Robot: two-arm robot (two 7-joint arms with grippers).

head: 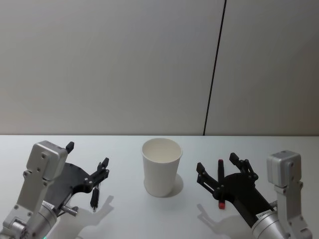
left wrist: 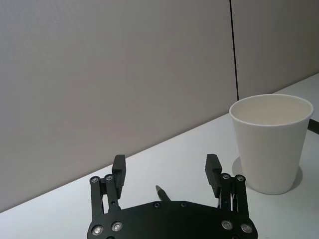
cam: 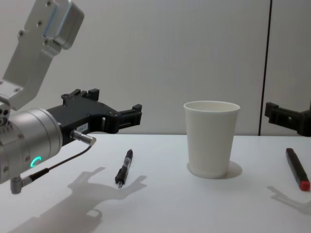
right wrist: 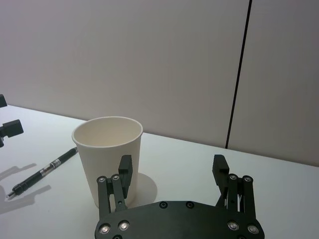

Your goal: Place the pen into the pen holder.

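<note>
Both spread | left tool [head: 88,154] over pen [head: 94,197] | right tool [head: 216,163] over marker [cam: 296,167]

Head high, chest low, wrists close; all share pen holder [head: 160,175].

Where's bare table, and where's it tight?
Free: the table in front of the paper cup, between left gripper and right gripper; also the strip from cup to wall. Tight: black pen under the left gripper, red-capped marker under the right.
</note>
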